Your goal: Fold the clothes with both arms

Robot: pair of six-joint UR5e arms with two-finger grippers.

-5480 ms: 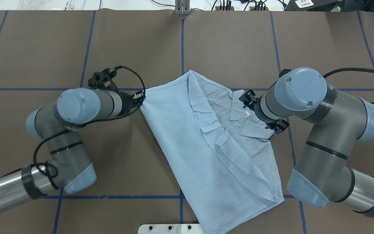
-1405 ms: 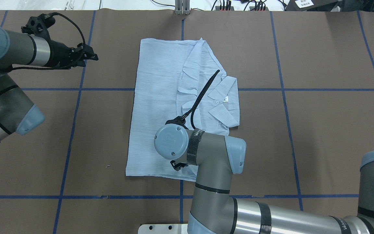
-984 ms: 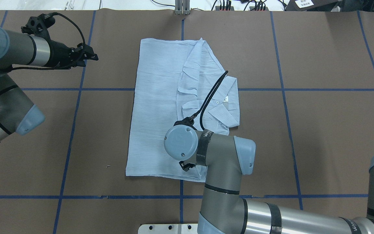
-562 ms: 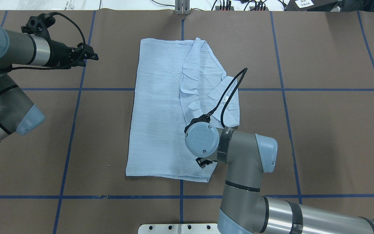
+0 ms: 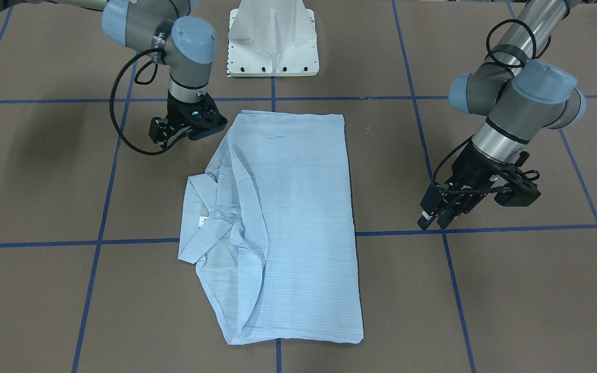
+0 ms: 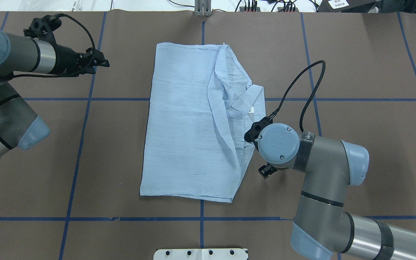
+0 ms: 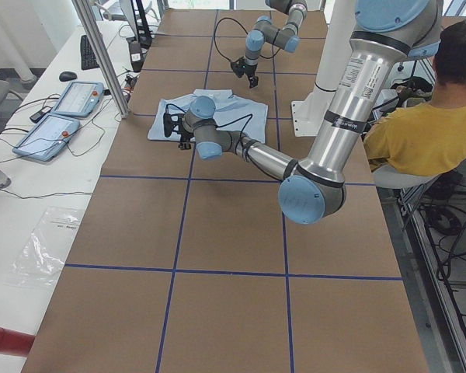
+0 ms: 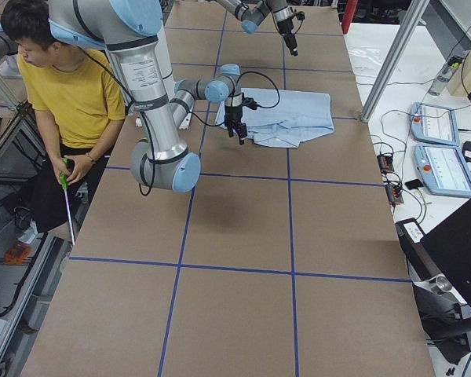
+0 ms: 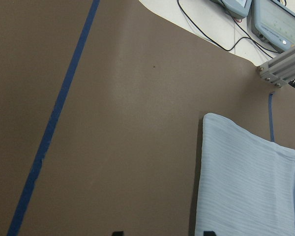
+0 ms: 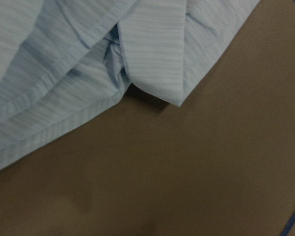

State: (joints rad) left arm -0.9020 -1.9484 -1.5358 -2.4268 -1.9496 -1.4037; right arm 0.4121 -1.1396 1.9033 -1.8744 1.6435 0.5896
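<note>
Right gripper (image 5: 197,127) shifted off shirt (image 6: 179,126) to its right-hand border; jaws open, empty. Front flap newly rumpled. Shirt: folded, flat, mid-worktop (image 6: 356,72). Left gripper (image 5: 435,217): jaws parted, empty, left of shirt, toward far edge.

Folded shirt (image 6: 182,137) flat on brown, blue-taped table (image 6: 367,72)

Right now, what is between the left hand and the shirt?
Nothing but bare brown table; the overhead view shows the left hand apart from the shirt.
</note>
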